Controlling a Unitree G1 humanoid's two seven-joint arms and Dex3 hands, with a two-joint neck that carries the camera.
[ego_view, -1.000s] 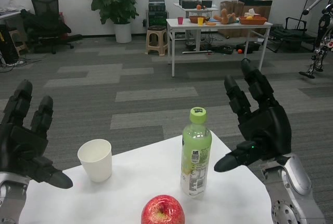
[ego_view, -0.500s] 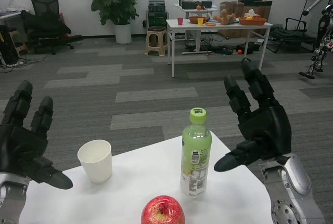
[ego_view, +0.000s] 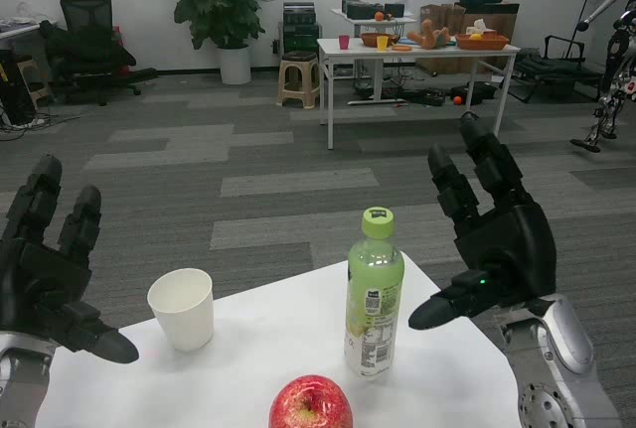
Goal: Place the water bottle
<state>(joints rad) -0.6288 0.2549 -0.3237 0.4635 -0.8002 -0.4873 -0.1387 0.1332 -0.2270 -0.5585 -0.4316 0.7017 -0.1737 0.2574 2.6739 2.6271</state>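
Right hand (ego_view: 497, 249) is spread wide, holding nothing, at three o'clock of the bottle (ego_view: 374, 294), thumb aimed at it, I judge to grasp. Bottle stands upright on the table (ego_view: 268, 339); apple (ego_view: 310, 403) at seven, cup (ego_view: 181, 307) at nine.

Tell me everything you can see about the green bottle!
The water bottle stands upright on the white table, cap on. It looks like clear plastic with pale green drink inside, a light green cap and a label with small print low down. Nothing touches it: the right hand hovers open beside it, and the red apple sits just in front.
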